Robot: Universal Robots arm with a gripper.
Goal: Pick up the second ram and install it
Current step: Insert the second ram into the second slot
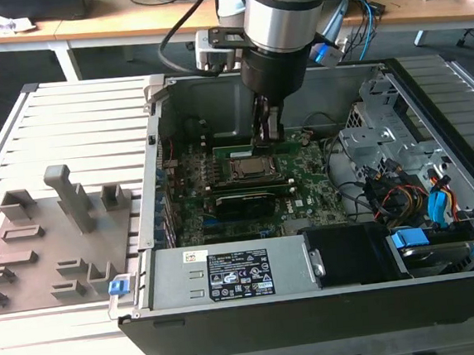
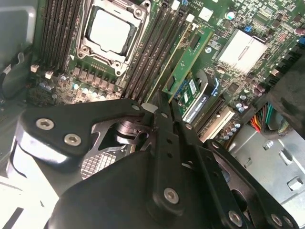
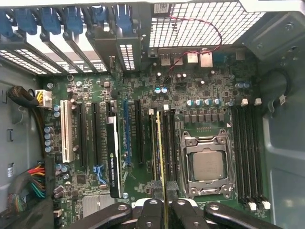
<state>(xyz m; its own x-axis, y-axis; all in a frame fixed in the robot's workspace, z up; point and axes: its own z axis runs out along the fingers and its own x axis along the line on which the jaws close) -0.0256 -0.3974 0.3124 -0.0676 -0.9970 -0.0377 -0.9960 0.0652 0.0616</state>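
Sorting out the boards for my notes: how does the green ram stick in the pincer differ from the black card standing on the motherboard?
The second ram is thin and green; the black card is thicker and black. The ram sits between the pincer's fingers; the card stands untouched. Both stand on edge, parallel.

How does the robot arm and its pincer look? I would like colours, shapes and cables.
The arm is a thick round tube, silver above with a black band and a black wrist below. Black cables run beside it, and a blue part sits at its side. The pincer has matte black metal links joined with silver screws, ending in narrow fingers.
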